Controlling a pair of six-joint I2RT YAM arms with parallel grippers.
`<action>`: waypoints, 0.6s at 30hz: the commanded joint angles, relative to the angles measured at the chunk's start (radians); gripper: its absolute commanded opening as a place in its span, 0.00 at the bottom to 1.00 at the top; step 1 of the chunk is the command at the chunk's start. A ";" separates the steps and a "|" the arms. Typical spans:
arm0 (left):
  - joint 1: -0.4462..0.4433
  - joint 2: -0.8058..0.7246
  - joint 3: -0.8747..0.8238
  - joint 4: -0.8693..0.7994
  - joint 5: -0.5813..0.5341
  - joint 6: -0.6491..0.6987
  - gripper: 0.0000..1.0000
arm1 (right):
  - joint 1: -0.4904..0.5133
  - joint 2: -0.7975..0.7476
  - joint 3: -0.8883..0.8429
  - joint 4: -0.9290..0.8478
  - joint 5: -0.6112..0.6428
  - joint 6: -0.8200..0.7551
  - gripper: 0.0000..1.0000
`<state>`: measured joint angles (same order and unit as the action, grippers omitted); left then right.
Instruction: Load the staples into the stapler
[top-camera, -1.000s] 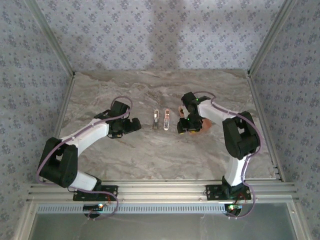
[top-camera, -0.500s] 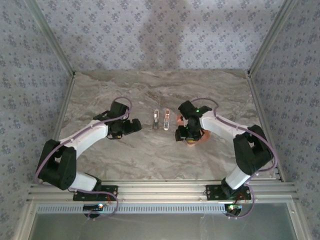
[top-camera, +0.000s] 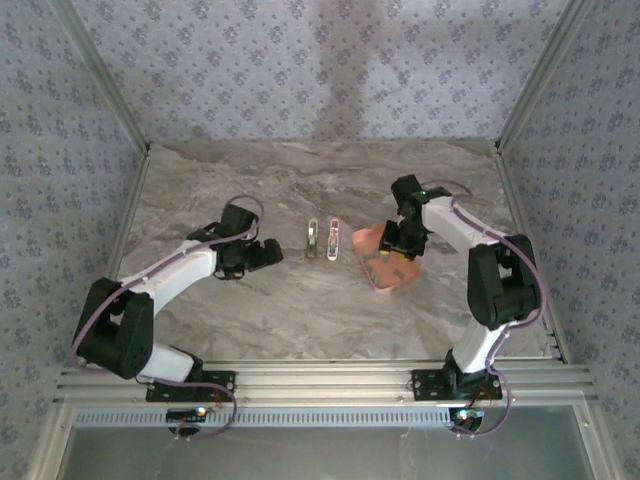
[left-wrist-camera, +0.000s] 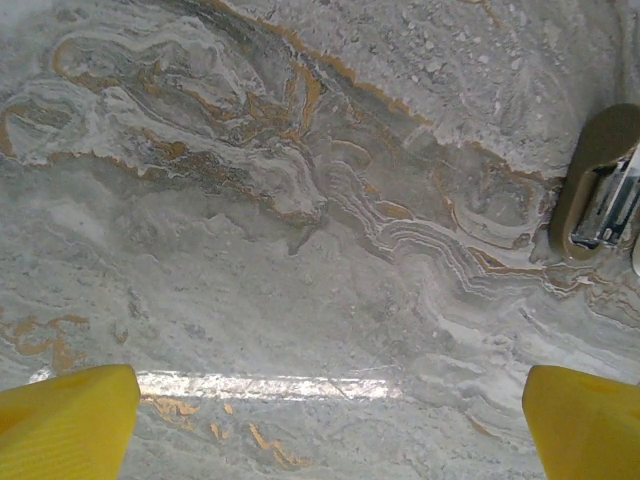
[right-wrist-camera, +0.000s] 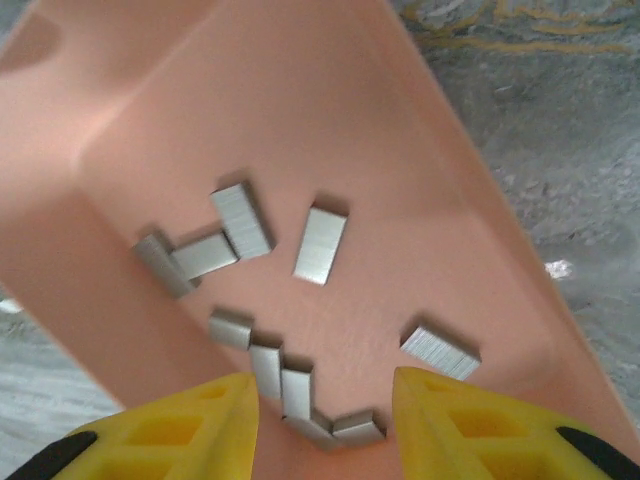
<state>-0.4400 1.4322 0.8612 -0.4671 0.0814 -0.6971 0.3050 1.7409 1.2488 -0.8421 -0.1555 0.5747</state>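
I see the marble table (top-camera: 300, 320) closed in by patterned walls (top-camera: 320, 70) at the far end and both sides, with a broad aluminium rail (top-camera: 320, 385) along the near edge. The far half of the marble lies open; so does the strip between the objects and the rail.

The left arm (top-camera: 175, 270) reaches in from its base toward the middle; the right arm (top-camera: 470, 240) folds back on itself close to the right wall, so it has little room on that side.

The salmon tray (top-camera: 366, 240) sits right of centre, skewed to the table edges, flat on the marble. The right gripper (top-camera: 398, 243) hangs over the tray's far part. From its wrist camera the yellow fingers (right-wrist-camera: 160, 430) stand moderately apart with nothing held; I cannot tell whether their tips touch the tray floor.

The left gripper (top-camera: 268, 254) sits left of centre, spread wide over bare marble, gripping nothing.

The stapler (top-camera: 334, 238), pale pink, lies on the marble just left of the tray and apart from it, its length running toward the far wall. A whitish oblong piece (top-camera: 313, 238) lies parallel just beside it on the left, not touching. That piece shows a metal channel at the right edge of the left wrist view.

The staples (right-wrist-camera: 320, 245) lie loose in the tray as several short grey strips; a cluster sits between the right fingers.
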 joint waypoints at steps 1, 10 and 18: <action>0.003 0.028 0.027 -0.002 -0.004 0.010 0.98 | -0.002 0.070 0.069 -0.019 0.047 0.031 0.39; 0.003 0.097 0.069 -0.004 0.021 0.021 0.98 | 0.001 0.156 0.102 0.006 0.107 0.098 0.34; 0.003 0.129 0.082 0.001 0.039 0.035 0.98 | 0.011 0.193 0.100 0.061 0.093 0.114 0.34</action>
<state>-0.4400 1.5517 0.9123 -0.4671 0.0998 -0.6819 0.3069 1.9053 1.3270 -0.7910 -0.0811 0.6594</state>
